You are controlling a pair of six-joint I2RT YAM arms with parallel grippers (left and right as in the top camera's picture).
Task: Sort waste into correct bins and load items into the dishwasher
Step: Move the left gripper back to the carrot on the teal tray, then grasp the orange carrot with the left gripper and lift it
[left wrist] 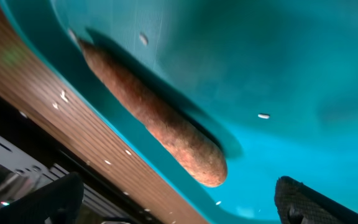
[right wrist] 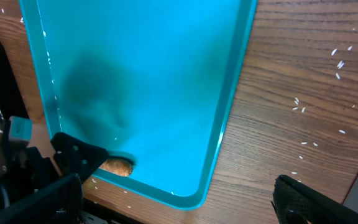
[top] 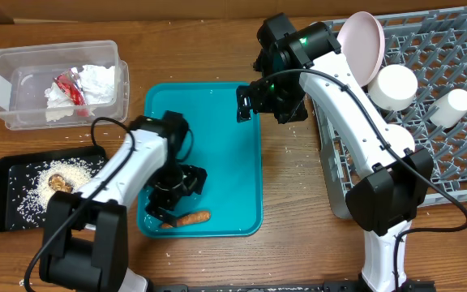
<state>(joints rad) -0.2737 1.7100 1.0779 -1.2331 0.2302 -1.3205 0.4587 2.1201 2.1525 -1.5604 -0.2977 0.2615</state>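
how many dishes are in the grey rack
4: pinkish plate at the rack's top-left corner, white bowl just below it, small cup further right, another white dish partly behind the right arm. The right arm may hide more.

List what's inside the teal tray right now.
The teal tray holds one carrot piece by its near rim and a few stray rice grains. The open left gripper covers part of the floor; anything under it can't be seen.

Orange-brown carrot [top: 189, 218] on the teal tray [top: 217, 130]; left of it, white rice [top: 75, 170] speckles a black tray [top: 5, 170]; right, a grey gridded rack [top: 452, 154].
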